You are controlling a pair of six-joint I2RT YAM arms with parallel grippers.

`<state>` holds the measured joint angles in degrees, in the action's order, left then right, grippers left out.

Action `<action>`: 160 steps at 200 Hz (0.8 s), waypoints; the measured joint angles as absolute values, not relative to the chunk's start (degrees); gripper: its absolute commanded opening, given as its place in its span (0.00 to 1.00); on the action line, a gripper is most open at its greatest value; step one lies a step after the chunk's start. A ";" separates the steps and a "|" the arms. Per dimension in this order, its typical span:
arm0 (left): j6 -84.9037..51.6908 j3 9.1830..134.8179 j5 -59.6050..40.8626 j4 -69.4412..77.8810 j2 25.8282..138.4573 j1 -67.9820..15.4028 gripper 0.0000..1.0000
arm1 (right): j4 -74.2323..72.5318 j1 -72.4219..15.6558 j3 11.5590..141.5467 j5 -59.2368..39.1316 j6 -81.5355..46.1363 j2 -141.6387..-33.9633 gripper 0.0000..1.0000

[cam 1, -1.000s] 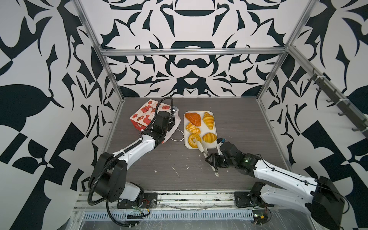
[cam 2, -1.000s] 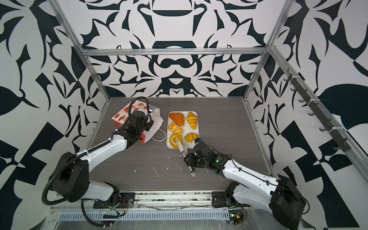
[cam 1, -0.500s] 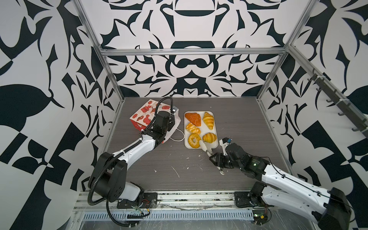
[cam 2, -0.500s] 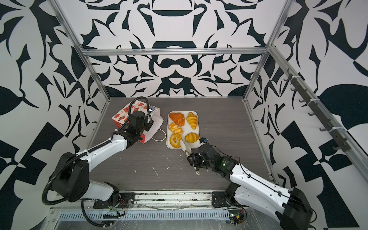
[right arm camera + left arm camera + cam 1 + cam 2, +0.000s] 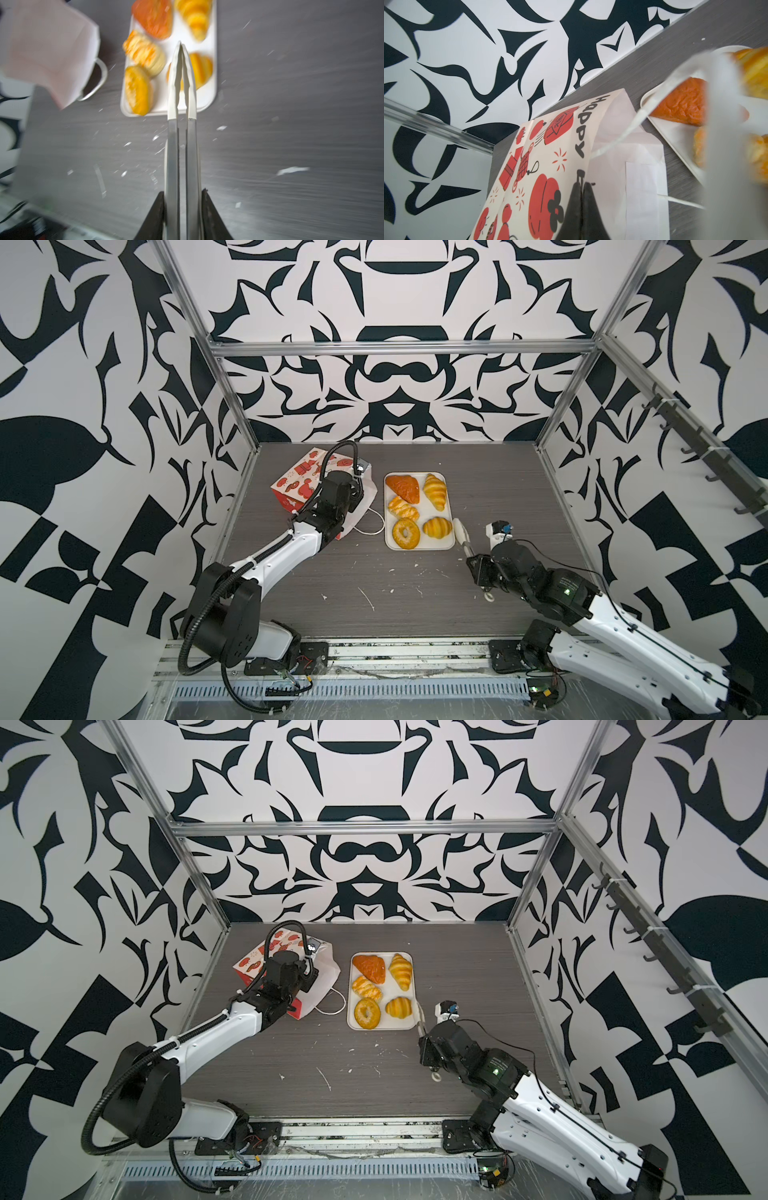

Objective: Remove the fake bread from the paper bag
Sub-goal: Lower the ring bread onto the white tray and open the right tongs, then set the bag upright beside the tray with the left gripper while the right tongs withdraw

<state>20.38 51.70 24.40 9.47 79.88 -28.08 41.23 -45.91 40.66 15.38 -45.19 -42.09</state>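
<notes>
Between the black jaws of the right pincer [image 5: 182, 207] sits a pair of tongs [image 5: 181, 99], clamped hard enough that the white tips meet and carry nothing. A second ago those tips stood over the near end of the tray [image 5: 436, 544], by the bagel [image 5: 405, 533] and the lower croissant [image 5: 437, 527]. Now the arm has drawn back and they hang just beside the tray's right edge, clear of the bread.

I take that as a drop-off completed. All the fake bread [image 5: 402, 507] in view, five pieces, lies on the tray and none is in the tongs.

The left pincer [image 5: 581, 199] has not moved. Its jaws are pressed together, seemingly pinching the upper lip of the paper bag [image 5: 297, 485], which lies on its side left of the tray with its white mouth held up and facing it. The inside looks empty in the right wrist view, but motion blur keeps me from being sure. If so, the task is all but done.

One cord handle [image 5: 372, 526] trails on the desk [image 5: 415, 605], a dark grey wood-grain surface flecked with white scraps [image 5: 368, 599]. Black-and-white patterned walls [image 5: 395, 377] on an aluminium frame [image 5: 399, 348] enclose it.
</notes>
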 measured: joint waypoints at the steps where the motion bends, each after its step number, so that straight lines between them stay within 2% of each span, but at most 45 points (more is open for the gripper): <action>1: 20.36 51.70 24.43 9.47 79.81 -28.08 0.00 | 41.34 -45.89 40.80 15.73 -44.99 -42.17 0.32; 18: 20.21 51.70 24.91 9.30 77.87 -28.01 0.00 | 43.05 -44.34 43.57 21.74 -41.34 -44.66 0.33; 39: 19.73 51.79 25.41 8.84 76.01 -27.97 0.00 | 41.36 -38.28 44.18 23.64 -36.51 -48.12 0.35; 69: 18.98 52.27 25.76 7.70 74.54 -27.97 0.00 | 36.27 -26.22 43.53 20.78 -30.55 -55.11 0.36; 102: 17.63 53.87 26.00 5.69 72.14 -27.97 0.00 | 29.41 -16.86 43.44 16.73 -25.36 -65.65 0.38; 137: 15.77 54.98 25.98 4.47 70.06 -27.97 0.00 | 23.29 -11.05 43.59 13.34 -23.00 -77.52 0.44; 160: 14.46 55.57 25.98 3.40 69.69 -27.97 0.00 | 20.40 -10.20 43.94 13.23 -22.65 -83.99 0.54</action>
